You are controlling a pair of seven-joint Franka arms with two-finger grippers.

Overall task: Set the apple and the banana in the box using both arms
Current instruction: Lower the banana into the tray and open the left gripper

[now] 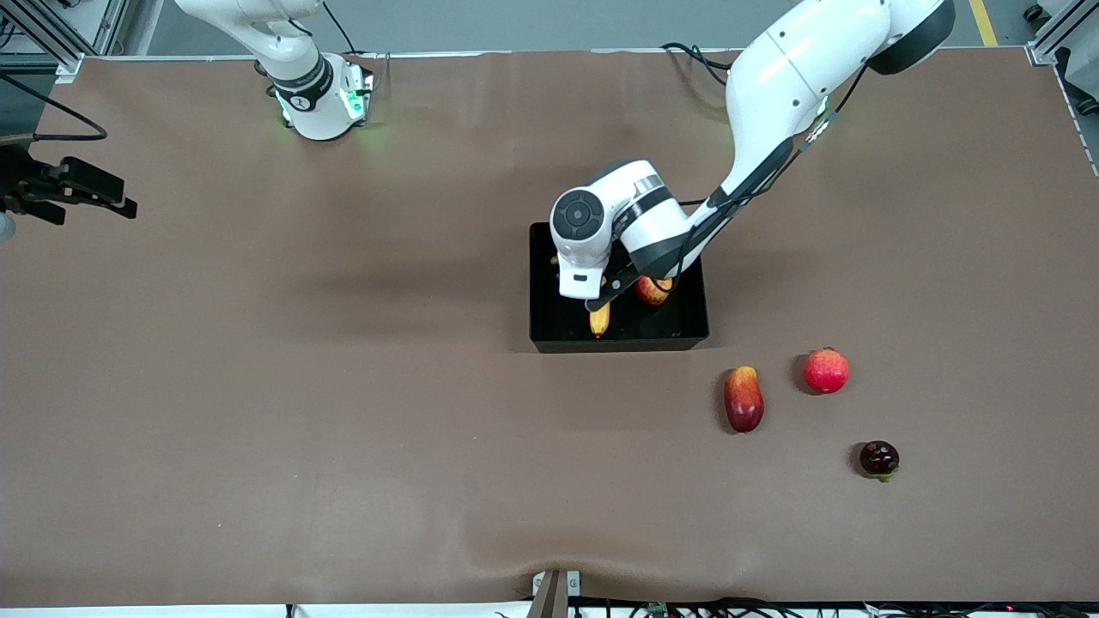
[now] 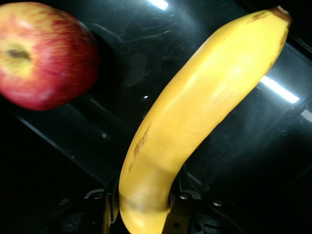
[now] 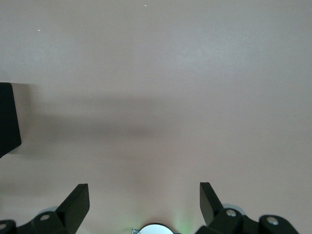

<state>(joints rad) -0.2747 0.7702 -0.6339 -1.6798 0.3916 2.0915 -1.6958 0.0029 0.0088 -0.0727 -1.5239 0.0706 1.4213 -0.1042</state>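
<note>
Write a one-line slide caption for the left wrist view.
Left gripper shut on the banana over the black box, with the apple already inside.

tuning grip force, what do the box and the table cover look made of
Box: looks like hard glossy black plastic; the left wrist view shows light strips mirrored on its floor. Table cover: seems a matte brown sheet, maybe paper or cloth; it shows no glare and ripples near the front edge. The left tool grips the banana over the box.
</note>
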